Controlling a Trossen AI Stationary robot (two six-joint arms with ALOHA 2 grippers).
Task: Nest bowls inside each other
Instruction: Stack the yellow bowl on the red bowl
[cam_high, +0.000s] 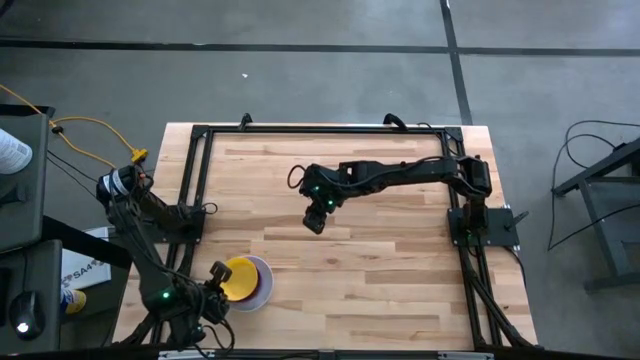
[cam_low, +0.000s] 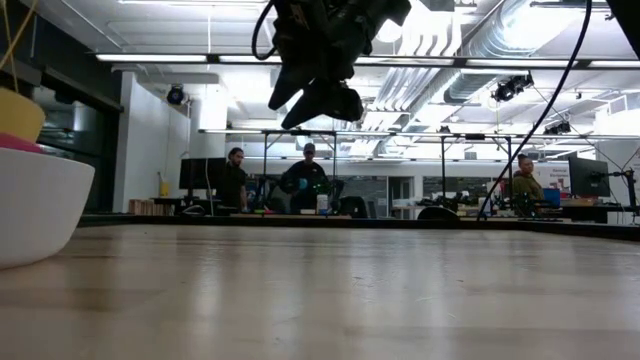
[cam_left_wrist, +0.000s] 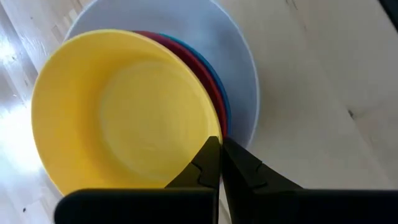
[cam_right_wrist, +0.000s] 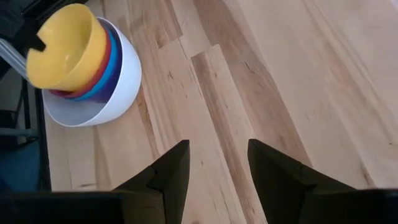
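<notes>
A white bowl stands on the table near its front left corner, also seen in the right wrist view and the low view. The rims of a pink-red bowl and a blue bowl show inside it. Over them a yellow bowl sits tilted, with my left gripper shut on it. My right gripper hangs open above the middle of the table, nothing between its fingers. A purple bowl can be made out below the blue one. My left gripper pinches the yellow bowl's rim between its two fingers, one on the inner side and one on the outer. The fingers slant down from the table's near left. The bowl is tilted, its lower side within the pink-red bowl's rim; whether it rests there, I cannot tell.
A black metal frame runs along the table's left, far and right sides. Bare wood lies between the bowls and my right gripper. People sit at desks in the room behind the table.
</notes>
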